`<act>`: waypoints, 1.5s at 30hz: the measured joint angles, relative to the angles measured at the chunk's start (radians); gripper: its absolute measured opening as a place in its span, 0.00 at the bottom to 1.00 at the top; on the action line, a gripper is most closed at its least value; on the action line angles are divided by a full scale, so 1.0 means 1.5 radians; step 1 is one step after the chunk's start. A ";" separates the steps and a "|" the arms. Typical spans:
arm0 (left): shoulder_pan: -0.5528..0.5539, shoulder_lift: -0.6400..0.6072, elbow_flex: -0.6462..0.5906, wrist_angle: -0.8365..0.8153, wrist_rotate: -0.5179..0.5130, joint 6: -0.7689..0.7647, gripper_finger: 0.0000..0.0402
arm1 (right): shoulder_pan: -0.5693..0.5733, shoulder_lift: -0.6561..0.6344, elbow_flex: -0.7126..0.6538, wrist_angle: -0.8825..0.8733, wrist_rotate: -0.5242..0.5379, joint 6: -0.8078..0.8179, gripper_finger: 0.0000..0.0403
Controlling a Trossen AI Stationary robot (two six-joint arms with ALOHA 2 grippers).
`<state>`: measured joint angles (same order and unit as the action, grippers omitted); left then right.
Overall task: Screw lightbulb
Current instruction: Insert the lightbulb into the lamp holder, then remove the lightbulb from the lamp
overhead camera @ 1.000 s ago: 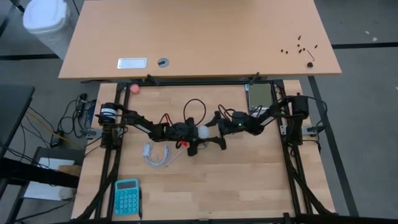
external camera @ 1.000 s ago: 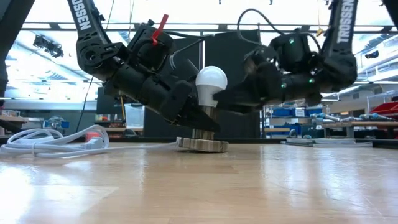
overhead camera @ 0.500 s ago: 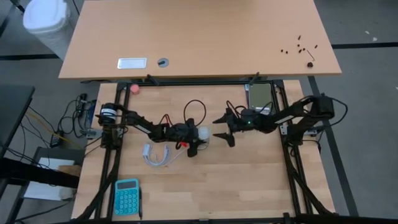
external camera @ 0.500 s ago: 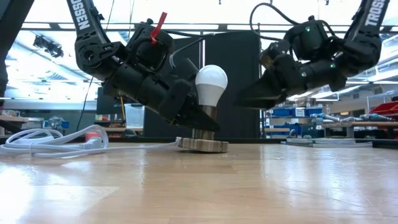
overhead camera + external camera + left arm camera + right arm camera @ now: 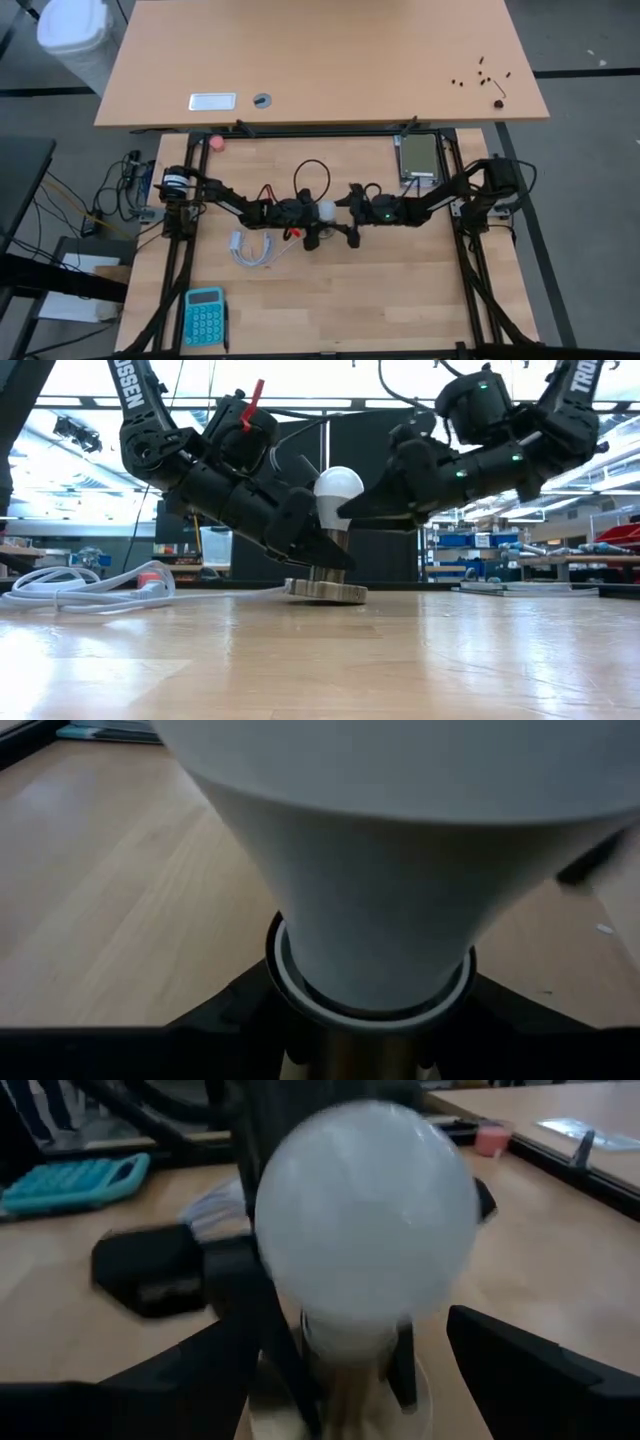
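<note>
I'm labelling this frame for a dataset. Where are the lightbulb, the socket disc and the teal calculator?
lightbulb [image 5: 339, 486]: low view, on the white globe.
socket disc [image 5: 326, 594]: low view, on the metal rim resting on the table.
calculator [image 5: 204, 314]: high view, on its keypad face.

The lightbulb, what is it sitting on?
Under the lightbulb is a round metal socket lying flat on the table. The left gripper clamps the bulb's neck, and the neck sits down inside the socket's rim, with the screw base hidden.

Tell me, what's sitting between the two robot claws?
The lightbulb, upright on its socket, sits between left gripper and right gripper, clearest in the low view.
</note>
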<state>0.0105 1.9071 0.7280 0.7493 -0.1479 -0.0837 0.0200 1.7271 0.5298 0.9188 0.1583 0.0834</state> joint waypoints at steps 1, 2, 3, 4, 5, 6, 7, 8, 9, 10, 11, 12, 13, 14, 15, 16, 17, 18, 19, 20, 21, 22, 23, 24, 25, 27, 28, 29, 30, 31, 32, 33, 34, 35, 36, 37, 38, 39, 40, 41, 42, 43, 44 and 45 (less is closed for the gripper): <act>0.000 0.000 0.000 -0.001 -0.001 0.000 0.49 | 0.000 0.011 0.012 0.004 0.001 -0.001 0.82; 0.000 0.000 0.001 -0.001 -0.003 0.000 0.49 | 0.000 0.018 0.017 0.004 0.004 -0.003 0.82; 0.000 0.000 0.000 -0.002 -0.005 0.000 0.49 | 0.000 0.026 0.022 0.004 0.006 -0.004 0.82; 0.000 0.000 0.001 -0.003 -0.005 -0.001 0.49 | -0.002 0.033 0.028 0.004 0.006 -0.005 0.82; 0.000 0.000 0.001 -0.003 -0.005 -0.001 0.49 | -0.004 0.034 0.030 0.002 0.006 -0.006 0.82; 0.000 -0.001 0.001 -0.005 -0.005 -0.001 0.49 | -0.007 0.035 0.031 0.005 0.006 -0.008 0.82; 0.000 -0.001 0.001 -0.007 -0.005 -0.001 0.49 | -0.010 0.035 0.032 0.005 0.006 -0.010 0.82; 0.000 0.000 0.001 -0.007 -0.005 -0.001 0.49 | -0.012 0.030 0.029 0.001 0.006 -0.011 0.82; 0.000 -0.001 0.001 -0.008 -0.005 -0.002 0.49 | -0.015 0.027 0.025 0.000 0.007 -0.011 0.82; 0.000 -0.001 0.001 -0.008 -0.005 -0.002 0.49 | -0.017 0.021 0.021 -0.002 0.009 -0.011 0.82; 0.000 -0.001 0.001 -0.006 -0.005 -0.002 0.49 | -0.020 0.015 0.015 -0.002 0.009 -0.011 0.82; 0.000 -0.001 0.001 -0.007 -0.003 -0.002 0.49 | -0.023 0.012 0.013 0.000 0.009 -0.014 0.82; 0.000 -0.001 0.001 -0.006 -0.002 -0.001 0.49 | -0.025 0.008 0.009 -0.001 0.009 -0.017 0.82; 0.000 -0.001 0.001 -0.006 -0.002 -0.001 0.49 | -0.028 0.003 0.003 -0.009 0.009 -0.018 0.82; 0.000 -0.001 0.001 -0.007 -0.003 -0.001 0.49 | -0.032 0.002 0.002 -0.015 0.009 -0.018 0.82; 0.000 -0.001 0.001 -0.007 -0.003 0.001 0.49 | -0.033 0.002 0.002 -0.019 0.010 -0.017 0.82; 0.000 -0.001 0.001 -0.007 -0.002 0.003 0.49 | -0.033 0.002 0.000 -0.021 0.008 -0.018 0.82; 0.000 -0.001 0.001 -0.008 -0.002 0.002 0.49 | -0.033 0.001 0.000 -0.023 0.002 -0.018 0.82; 0.000 -0.001 0.001 -0.007 -0.002 0.002 0.49 | -0.033 0.001 0.000 -0.022 -0.005 -0.018 0.82; 0.000 -0.001 0.001 -0.006 -0.001 0.002 0.49 | -0.033 0.001 0.001 -0.021 -0.007 -0.018 0.82; 0.000 -0.001 0.001 -0.005 0.000 0.004 0.50 | -0.032 0.001 0.001 -0.019 -0.010 -0.018 0.82; 0.000 -0.001 0.001 -0.003 0.003 0.009 0.51 | -0.032 0.000 0.001 -0.019 -0.010 -0.018 0.82; -0.001 -0.001 0.001 -0.001 0.006 0.014 0.52 | -0.032 0.000 0.002 -0.020 -0.012 -0.017 0.82; -0.002 -0.001 0.000 0.002 0.006 0.016 0.54 | -0.032 0.000 0.002 -0.022 -0.015 -0.016 0.82; -0.003 0.000 0.001 0.006 0.006 0.018 0.56 | -0.032 0.000 0.002 -0.022 -0.018 -0.016 0.82; -0.003 0.000 0.001 0.011 0.007 0.021 0.61 | -0.030 0.000 0.002 -0.026 -0.019 -0.014 0.82; -0.003 0.000 0.001 0.011 0.007 0.021 0.63 | -0.029 0.000 0.002 -0.026 -0.020 -0.011 0.82; -0.003 -0.001 0.001 0.008 0.007 0.021 0.66 | -0.028 0.000 0.002 -0.027 -0.025 -0.010 0.82; -0.003 -0.003 0.001 0.001 0.007 0.023 0.68 | -0.027 -0.001 -0.001 -0.028 -0.031 -0.007 0.82; -0.003 -0.009 0.001 -0.011 0.007 0.032 0.70 | -0.027 -0.006 -0.006 -0.032 -0.035 -0.003 0.82; -0.003 -0.018 0.001 -0.026 0.007 0.040 0.72 | -0.027 -0.010 -0.009 -0.037 -0.040 0.001 0.82; -0.003 -0.030 0.001 -0.043 0.005 0.051 0.74 | -0.027 -0.015 -0.013 -0.042 -0.042 0.006 0.82; -0.003 -0.040 0.001 -0.063 0.001 0.056 0.75 | -0.027 -0.023 -0.019 -0.048 -0.042 0.011 0.82; -0.003 -0.053 0.001 -0.085 -0.007 0.062 0.76 | -0.026 -0.030 -0.023 -0.052 -0.045 0.014 0.82; -0.003 -0.067 0.001 -0.113 -0.013 0.069 0.77 | -0.026 -0.040 -0.027 -0.057 -0.047 0.017 0.82; -0.003 -0.081 0.000 -0.141 -0.019 0.073 0.77 | -0.026 -0.053 -0.033 -0.064 -0.048 0.020 0.82; -0.003 -0.095 0.000 -0.160 -0.024 0.076 0.77 | -0.026 -0.067 -0.038 -0.069 -0.048 0.023 0.82; -0.003 -0.110 0.001 -0.180 -0.026 0.082 0.77 | -0.026 -0.082 -0.044 -0.077 -0.048 0.028 0.82; -0.003 -0.127 0.001 -0.210 -0.026 0.084 0.77 | -0.026 -0.099 -0.052 -0.085 -0.048 0.033 0.82; -0.003 -0.140 0.001 -0.233 -0.027 0.084 0.77 | -0.026 -0.115 -0.060 -0.093 -0.048 0.037 0.81; -0.003 -0.153 0.001 -0.255 -0.027 0.082 0.77 | -0.025 -0.133 -0.067 -0.102 -0.049 0.038 0.81; -0.005 -0.169 -0.001 -0.280 -0.027 0.074 0.77 | -0.022 -0.155 -0.076 -0.111 -0.049 0.038 0.81; -0.008 -0.187 -0.007 -0.294 -0.028 0.070 0.77 | -0.019 -0.175 -0.083 -0.114 -0.049 0.038 0.80; -0.012 -0.205 -0.013 -0.299 -0.027 0.066 0.77 | -0.016 -0.196 -0.092 -0.114 -0.049 0.038 0.80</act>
<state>-0.0070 1.5999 0.7084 0.3009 -0.1890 0.0146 -0.0033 1.4333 0.3923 0.7471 0.0849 0.1402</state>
